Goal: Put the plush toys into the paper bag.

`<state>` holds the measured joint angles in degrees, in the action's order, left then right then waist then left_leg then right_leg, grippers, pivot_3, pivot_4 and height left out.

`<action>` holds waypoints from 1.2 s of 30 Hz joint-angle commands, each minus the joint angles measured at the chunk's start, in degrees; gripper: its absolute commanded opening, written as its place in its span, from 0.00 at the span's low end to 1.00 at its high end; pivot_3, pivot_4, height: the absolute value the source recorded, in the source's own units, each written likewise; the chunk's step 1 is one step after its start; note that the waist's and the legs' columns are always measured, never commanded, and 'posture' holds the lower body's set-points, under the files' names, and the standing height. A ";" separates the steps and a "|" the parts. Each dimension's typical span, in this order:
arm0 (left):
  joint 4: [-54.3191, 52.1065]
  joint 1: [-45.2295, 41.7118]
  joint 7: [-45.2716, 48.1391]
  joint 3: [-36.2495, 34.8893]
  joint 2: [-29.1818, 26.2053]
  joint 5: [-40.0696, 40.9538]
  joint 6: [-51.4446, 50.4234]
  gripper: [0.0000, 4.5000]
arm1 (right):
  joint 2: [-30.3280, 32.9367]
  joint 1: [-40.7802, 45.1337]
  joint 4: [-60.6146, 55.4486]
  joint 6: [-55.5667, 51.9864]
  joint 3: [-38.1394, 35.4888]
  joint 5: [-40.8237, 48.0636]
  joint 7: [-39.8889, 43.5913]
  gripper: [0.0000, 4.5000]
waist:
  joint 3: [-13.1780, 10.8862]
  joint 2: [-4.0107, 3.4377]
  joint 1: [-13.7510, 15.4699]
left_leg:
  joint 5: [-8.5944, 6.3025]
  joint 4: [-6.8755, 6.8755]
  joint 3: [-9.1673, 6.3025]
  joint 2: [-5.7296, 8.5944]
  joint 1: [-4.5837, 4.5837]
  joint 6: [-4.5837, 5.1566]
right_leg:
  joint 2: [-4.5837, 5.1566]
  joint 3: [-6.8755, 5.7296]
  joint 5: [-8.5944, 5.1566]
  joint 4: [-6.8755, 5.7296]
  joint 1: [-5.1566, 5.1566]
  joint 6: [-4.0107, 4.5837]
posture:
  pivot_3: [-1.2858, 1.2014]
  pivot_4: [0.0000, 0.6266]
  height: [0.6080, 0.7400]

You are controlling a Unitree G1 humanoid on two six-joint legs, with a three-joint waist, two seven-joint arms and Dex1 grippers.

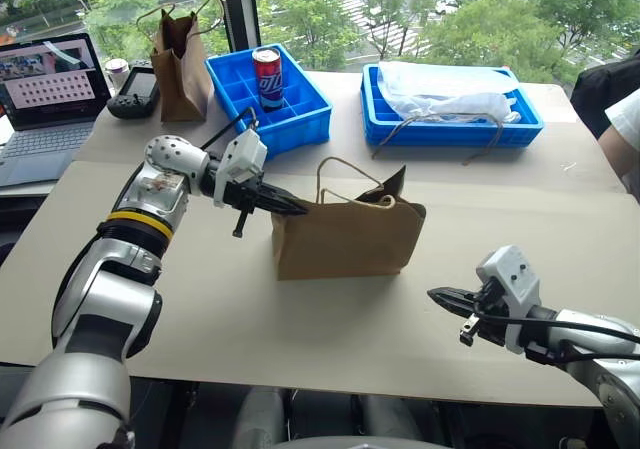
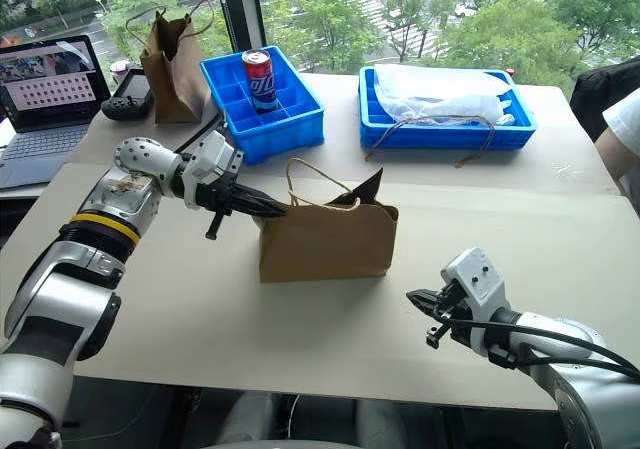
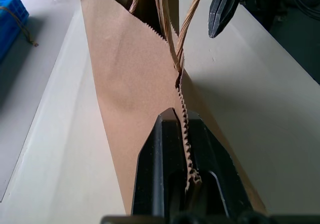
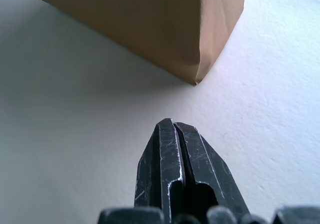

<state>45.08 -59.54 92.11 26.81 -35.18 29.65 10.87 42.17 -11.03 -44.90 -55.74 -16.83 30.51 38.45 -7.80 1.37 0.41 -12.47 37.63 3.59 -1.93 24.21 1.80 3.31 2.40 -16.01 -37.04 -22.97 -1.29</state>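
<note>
R gripper nearest, low over the table at front right, tips pressed together w/ nothing between them, pointing toward the paper bag but well apart from it. Wrist view confirms: both fingers flush, bare tabletop ahead, bag's bottom corner beyond.

Paper bag stands upright mid-table, mouth open, cord handles looped up. L gripper reaches in from the left at the bag's upper left edge, clamped on the serrated top rim – wrist view shows the zigzag paper edge pinched between the two fingers. Plush toys can't be seen; whether they're inside the bag can't tell.

Farther back: blue divided bin w/ a red can in it, blue tray holding white plastic, small darker bag, controller, laptop far left. Person's sleeve at the right edge.
</note>
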 commanded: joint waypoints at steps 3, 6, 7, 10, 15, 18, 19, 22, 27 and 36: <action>-0.96 -2.87 0.39 2.00 0.06 6.21 0.47 0.01 | 1.54 1.30 1.04 2.32 -0.66 -0.07 -0.09 0.00 | 0.00 0.00 0.12 | 0.00 0.11 -0.05 0.00 0.01 0.00 | 0.00 0.00 0.01 -0.01 0.08 -0.05 | 0.52 0.24 0.88; -3.04 -3.85 0.39 2.44 -0.80 9.01 -1.12 0.01 | 2.31 1.44 2.20 3.12 -0.43 -0.26 0.37 0.00 | 0.00 0.00 0.07 | -0.01 0.11 -0.05 0.00 0.05 0.03 | -0.01 0.00 0.00 0.00 0.05 -0.06 | 0.52 0.24 0.88; -3.41 -4.12 0.39 2.98 -1.18 9.00 -0.49 0.01 | 2.82 1.27 2.43 3.08 -0.39 -0.23 0.63 0.00 | 0.00 0.00 0.07 | -0.02 0.11 -0.06 0.00 0.07 0.04 | -0.02 0.00 0.00 0.00 0.03 -0.06 | 0.52 0.24 0.88; -4.20 -4.32 0.39 4.46 -1.93 9.50 0.34 0.01 | 4.39 0.05 3.38 3.22 -0.66 -0.42 1.43 0.00 | 0.00 0.00 0.08 | -0.05 0.11 -0.08 0.00 0.09 0.09 | -0.06 0.01 0.00 0.00 0.01 -0.06 | 0.52 0.24 0.88; -6.16 -3.26 0.39 9.51 -4.05 11.21 2.10 0.01 | 6.88 -2.59 5.15 4.30 -2.51 -1.18 2.91 0.00 | 0.00 -0.01 0.08 | -0.07 0.13 -0.08 0.00 0.08 0.12 | -0.06 0.02 -0.01 0.00 0.03 -0.06 | 0.52 0.24 0.88; -5.22 -3.59 0.39 12.70 -4.74 12.27 3.92 0.01 | 7.94 -3.60 5.97 5.26 -3.48 -1.33 3.72 0.00 | 0.00 -0.01 0.03 | -0.07 0.14 -0.07 0.00 0.06 0.12 | -0.06 0.04 -0.01 0.00 0.06 -0.07 | 0.52 0.24 0.88; -4.38 -3.88 0.39 13.28 -4.60 12.51 4.47 0.01 | 8.25 -3.77 6.13 5.44 -3.62 -1.41 3.93 0.00 | 0.00 -0.01 0.07 | -0.07 0.15 -0.07 0.00 0.06 0.12 | -0.06 0.05 -0.01 -0.01 0.05 -0.07 | 0.52 0.24 0.88; -1.76 -4.68 0.39 15.37 -4.25 12.48 5.89 0.01 | 8.79 -3.90 6.38 5.71 -3.91 -1.31 4.45 0.00 | 0.00 -0.01 0.08 | -0.07 0.17 -0.08 0.00 0.02 0.12 | -0.06 0.04 -0.01 -0.02 0.12 -0.07 | 0.52 0.24 0.88; 0.44 -6.11 0.39 15.65 -4.29 14.25 2.01 0.14 | 9.40 -3.70 6.71 5.82 -3.73 -1.06 5.24 0.00 | 0.00 -0.01 0.10 | -0.07 0.18 -0.10 0.01 -0.03 0.12 | -0.07 0.03 -0.02 0.01 0.23 -0.08 | 0.52 0.24 0.88; -8.17 -5.02 0.39 5.08 -17.54 21.98 -14.57 0.82 | 13.09 -3.69 11.63 9.14 -3.95 -2.48 9.65 0.00 | 0.00 -0.02 -0.99 | -0.10 0.17 -0.13 -0.03 -0.03 0.17 | -0.11 0.04 -0.03 -0.01 0.18 -0.08 | 0.52 0.24 0.88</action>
<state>40.32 -64.61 92.19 34.75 -49.75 49.38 -0.73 54.03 -15.40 -33.38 -48.48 -19.20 28.22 47.03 -7.79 1.35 -0.58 -12.57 37.80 3.46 -1.95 24.19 1.98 3.21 2.43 -16.06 -37.06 -22.80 -1.38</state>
